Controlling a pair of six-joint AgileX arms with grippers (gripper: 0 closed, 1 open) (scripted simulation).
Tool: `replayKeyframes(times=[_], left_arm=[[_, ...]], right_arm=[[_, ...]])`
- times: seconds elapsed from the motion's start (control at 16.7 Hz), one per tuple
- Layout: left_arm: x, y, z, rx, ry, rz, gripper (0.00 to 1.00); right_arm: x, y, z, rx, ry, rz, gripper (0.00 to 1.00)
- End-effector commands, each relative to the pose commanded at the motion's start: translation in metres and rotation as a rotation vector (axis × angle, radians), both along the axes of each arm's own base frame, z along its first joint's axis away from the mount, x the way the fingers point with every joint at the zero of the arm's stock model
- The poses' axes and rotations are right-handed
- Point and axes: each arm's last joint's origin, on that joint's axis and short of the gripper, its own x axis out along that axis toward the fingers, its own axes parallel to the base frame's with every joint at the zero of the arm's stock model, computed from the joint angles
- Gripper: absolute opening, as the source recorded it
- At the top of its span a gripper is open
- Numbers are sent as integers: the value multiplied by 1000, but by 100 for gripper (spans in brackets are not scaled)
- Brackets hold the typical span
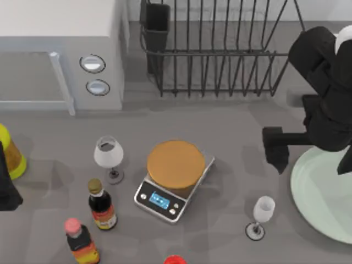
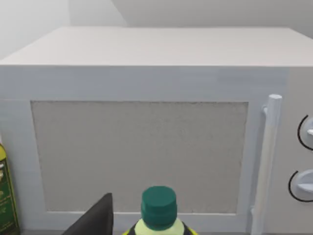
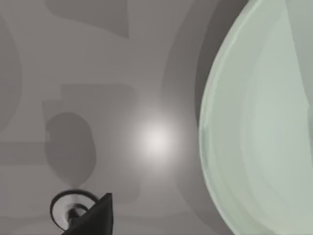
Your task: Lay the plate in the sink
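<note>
Plate (image 1: 319, 198) flat on desk (image 1: 231, 137) at right edge; right gripper (image 1: 275, 146) (finger state unreadable) just left of its rim. Left arm parked far left.

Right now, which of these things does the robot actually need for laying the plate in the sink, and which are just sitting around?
Part of the job:
plate, at the table's right edge
right gripper, just left of the plate's rim

Just lying about:
scale
two wine glasses
sauce bottles
microwave
dish rack
left arm, parked facing the microwave
</note>
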Motion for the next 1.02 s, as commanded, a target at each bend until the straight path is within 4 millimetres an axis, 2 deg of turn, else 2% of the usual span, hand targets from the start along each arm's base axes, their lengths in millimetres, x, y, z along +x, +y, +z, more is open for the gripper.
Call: replayKeyframes(times=[0.18, 0.6, 0.72, 0.9, 1.02], left_arm=[[0, 0, 0, 0, 0, 0, 100], [0, 0, 0, 0, 0, 0, 100], [0, 0, 0, 0, 0, 0, 100], [0, 0, 0, 0, 0, 0, 100], [0, 0, 0, 0, 0, 0, 100]], right_arm=[[2, 1, -19, -2, 4, 1, 100], [1, 2, -94, 2, -5, 4, 100], [0, 2, -101, -1, 2, 4, 100], [0, 2, -101, -1, 2, 4, 100], [0, 2, -101, -1, 2, 4, 85]])
